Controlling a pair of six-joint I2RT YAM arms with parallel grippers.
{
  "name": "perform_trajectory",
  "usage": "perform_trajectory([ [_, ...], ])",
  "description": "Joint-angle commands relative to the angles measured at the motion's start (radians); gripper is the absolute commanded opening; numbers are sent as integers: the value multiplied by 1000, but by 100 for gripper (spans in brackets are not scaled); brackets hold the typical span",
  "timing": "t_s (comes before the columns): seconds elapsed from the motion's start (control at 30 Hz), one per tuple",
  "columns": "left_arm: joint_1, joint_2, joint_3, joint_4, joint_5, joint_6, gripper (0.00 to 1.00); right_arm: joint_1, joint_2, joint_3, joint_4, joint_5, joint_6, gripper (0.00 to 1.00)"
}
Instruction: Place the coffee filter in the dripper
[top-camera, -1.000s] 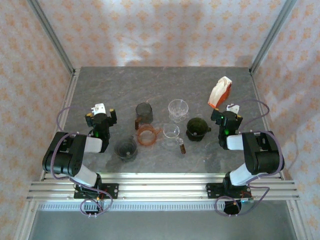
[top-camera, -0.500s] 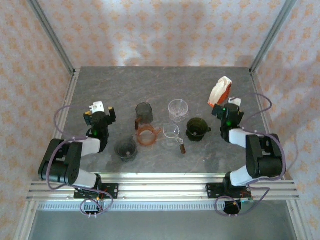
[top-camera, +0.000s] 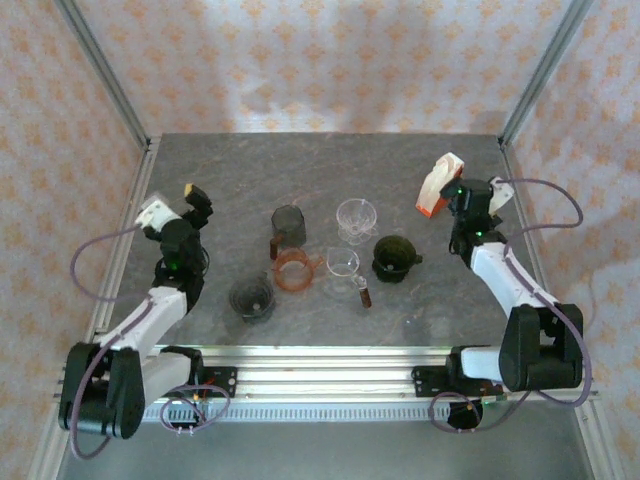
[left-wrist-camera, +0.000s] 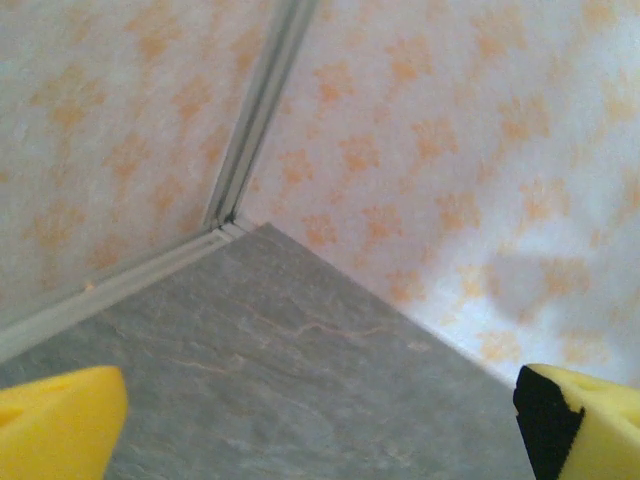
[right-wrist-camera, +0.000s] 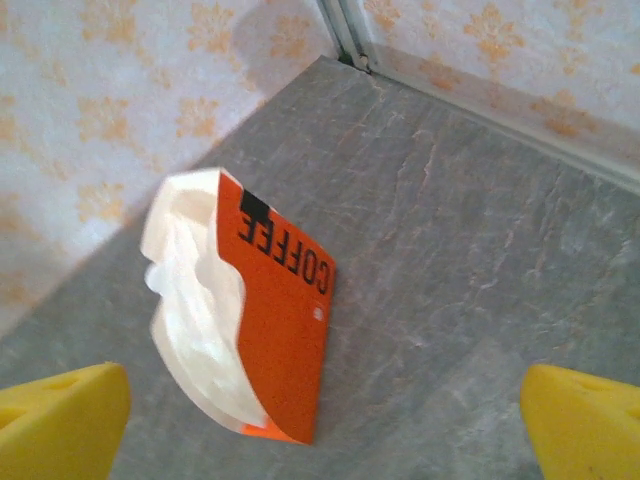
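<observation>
One word can be read, "COFFEE", in black capitals on the orange face of the filter pack (right-wrist-camera: 285, 340) in the right wrist view. It appears tilted and upside down there, and its last letter ends just beside the white filters (right-wrist-camera: 190, 300). A small black patch (right-wrist-camera: 253, 208) sits beside that end. A tiny pale mark (right-wrist-camera: 317, 312) near the "C" is too small to read. In the top view the same pack (top-camera: 440, 185) shows no legible lettering.
</observation>
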Motion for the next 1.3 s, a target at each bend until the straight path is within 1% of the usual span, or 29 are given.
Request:
perform_trajectory([
  [0.0,54,-69,56,-225,46,-352,100,34,11,7,-78,-141,111,97],
  [0.07,58,-88,53,-176,161,-308,100,78,2,21,-98,-188,61,97],
  [0.17,57,-133,39,-128,277,-356,100,148,25,113,-262,-287,-38,98],
  [0.27,56,-183,47,-190,345,-412,100,254,52,156,-338,-375,-127,97],
  [0.33,54,-204,69,-271,444,-403,99,349,74,182,-380,-379,-192,97],
  [0.37,48,-207,90,-331,477,-393,99,387,88,197,-398,-383,-220,96],
  [0.43,-6,-205,141,-477,492,-347,97,450,133,231,-421,-422,-260,94],
  [0.5,-82,-206,165,-552,481,-294,94,491,179,266,-427,-483,-280,91],
  [0.57,-143,-207,176,-601,480,-267,92,524,212,292,-430,-492,-292,91],
  [0.63,-180,-206,183,-647,494,-266,90,547,240,309,-437,-503,-300,90],
  [0.7,-196,-205,185,-673,535,-264,87,565,259,313,-443,-517,-301,88],
  [0.87,-211,-210,180,-715,585,-263,86,605,244,276,-435,-544,-292,86],
  [1.03,-216,-192,153,-677,614,-278,86,615,216,204,-384,-636,-273,85],
  [1.27,-230,-144,152,-644,646,-287,81,650,158,142,-362,-697,-262,81],
])
